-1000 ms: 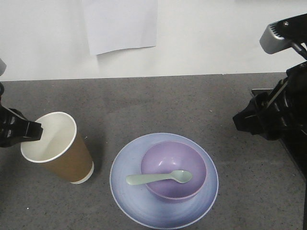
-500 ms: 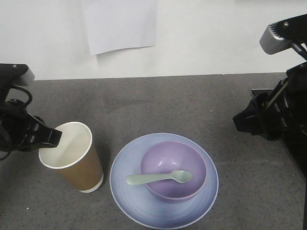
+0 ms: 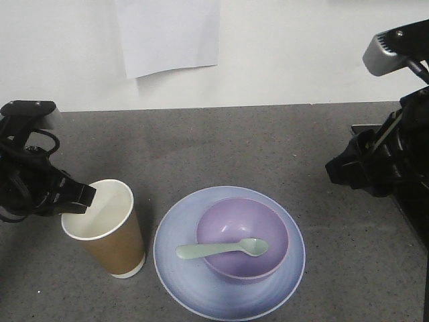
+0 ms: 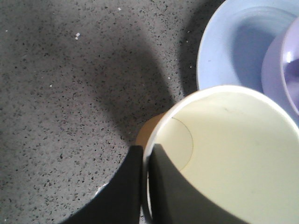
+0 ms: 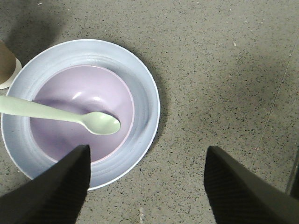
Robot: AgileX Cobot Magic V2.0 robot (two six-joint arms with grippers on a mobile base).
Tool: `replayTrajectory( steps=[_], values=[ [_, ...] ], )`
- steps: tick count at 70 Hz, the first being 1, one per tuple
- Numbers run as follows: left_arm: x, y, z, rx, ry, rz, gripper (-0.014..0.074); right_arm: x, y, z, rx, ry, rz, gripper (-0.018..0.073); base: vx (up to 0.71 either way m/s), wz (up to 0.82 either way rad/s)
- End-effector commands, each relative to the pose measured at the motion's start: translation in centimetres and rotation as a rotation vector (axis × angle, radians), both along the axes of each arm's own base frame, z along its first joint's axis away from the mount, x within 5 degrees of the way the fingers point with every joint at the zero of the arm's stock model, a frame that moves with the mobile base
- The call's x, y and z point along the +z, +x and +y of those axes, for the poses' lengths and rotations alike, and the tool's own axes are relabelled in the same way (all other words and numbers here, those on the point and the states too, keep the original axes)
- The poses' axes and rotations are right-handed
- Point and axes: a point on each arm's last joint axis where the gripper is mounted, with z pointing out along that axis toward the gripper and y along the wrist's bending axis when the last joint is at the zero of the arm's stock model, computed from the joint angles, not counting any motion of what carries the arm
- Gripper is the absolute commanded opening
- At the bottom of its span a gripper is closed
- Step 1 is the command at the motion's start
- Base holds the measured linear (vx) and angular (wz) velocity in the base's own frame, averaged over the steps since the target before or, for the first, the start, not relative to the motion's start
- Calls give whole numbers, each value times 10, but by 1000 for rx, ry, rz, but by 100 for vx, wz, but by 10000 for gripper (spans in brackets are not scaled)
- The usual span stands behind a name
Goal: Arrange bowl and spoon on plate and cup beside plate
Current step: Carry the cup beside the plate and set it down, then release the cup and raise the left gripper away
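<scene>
The brown paper cup (image 3: pixel 107 231) stands nearly upright just left of the pale blue plate (image 3: pixel 177 268), with a narrow gap between them. My left gripper (image 3: pixel 84 196) is shut on the cup's left rim, one finger inside and one outside (image 4: pixel 145 148). The purple bowl (image 3: pixel 234 221) sits on the plate, and the mint-green spoon (image 3: pixel 221 249) lies across the bowl with its handle pointing left. My right gripper (image 5: pixel 147 148) hangs open over the table, right of the plate (image 5: pixel 142 93), holding nothing.
The grey speckled table (image 3: pixel 234 141) runs back to a white wall with a paper sheet (image 3: pixel 167 33) on it. The right arm's black body (image 3: pixel 382 161) fills the right edge.
My left gripper has carried the cup rightward, closer to the plate, and brought it from tilted to nearly upright. The right arm, bowl and spoon have not moved.
</scene>
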Motion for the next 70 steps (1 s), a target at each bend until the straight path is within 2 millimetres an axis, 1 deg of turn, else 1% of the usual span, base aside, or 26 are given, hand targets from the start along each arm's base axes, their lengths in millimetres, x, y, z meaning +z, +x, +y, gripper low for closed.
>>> replayTrajectory(
  steps=[1, 8, 15, 20, 34, 42, 47, 56, 62, 70],
  values=[
    [15, -1, -3, 9, -44, -62, 19, 15, -2, -2, -8, 35, -87, 504, 0, 0],
    [15, -1, -3, 9, -44, -62, 64, 15, -2, -2, -8, 35, -87, 504, 0, 0],
    [15, -1, -3, 9, -44, -62, 141, 15, -2, -2, -8, 35, -87, 504, 0, 0],
    [15, -1, -3, 9, -44, -62, 211, 15, -2, -2, -8, 35, -87, 504, 0, 0],
    [17, 0, -3, 15, -49, -80, 444, 15, -2, -2, -8, 35, -86, 504, 0, 0],
    [18, 0, -3, 18, -50, -86, 528, 15, -2, -2, -8, 34, -85, 504, 0, 0],
    [18, 0, -3, 18, -50, -88, 563, 15, -2, -2, -7, 34, -83, 504, 0, 0],
    [19, 0, -3, 22, -52, -99, 577, 15, -2, -2, -7, 34, -83, 504, 0, 0],
    [25, -3, -2, 26, -59, -132, 577, 15, -2, -2, -7, 34, -83, 504, 0, 0],
    [38, -13, 1, 33, -70, -199, 577, 15, -1, -2, -8, 38, -93, 504, 0, 0]
  ],
)
